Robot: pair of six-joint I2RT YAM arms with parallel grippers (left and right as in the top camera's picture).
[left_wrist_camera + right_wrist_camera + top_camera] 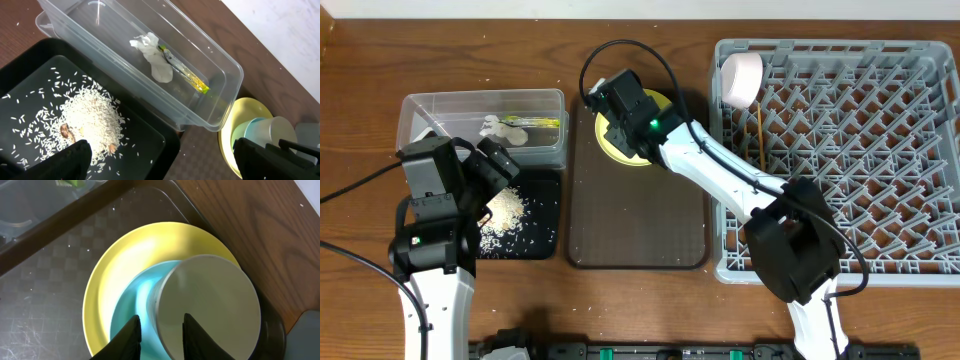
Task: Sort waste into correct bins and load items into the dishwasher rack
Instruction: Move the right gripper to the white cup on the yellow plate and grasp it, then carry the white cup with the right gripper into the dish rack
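The left gripper (162, 150) hangs over the shallow black tray (30, 65), its dark jaws spread wide with nothing between them. Below it, loose white rice (92, 117) lies heaped and scattered on the glossy tray floor. Just beside the tray stands the clear plastic tub (227, 67). It holds a crumpled white tissue (155, 57) and a thin green-and-yellow wrapper (185, 75).

On the textured brown serving tray (45, 280) sits a round yellow plate (125, 260). A light blue bowl (135, 305) rests on it, with a matte white bowl (210, 305) nested inside. The right gripper (161, 322) has its black fingertips (134, 330) either side of the white bowl's edge; I cannot tell whether they pinch it.

In the grey pegged rack (880, 150), a cream cup (741, 78) lies at the far left corner, with wooden chopsticks (760, 135) just beside it.
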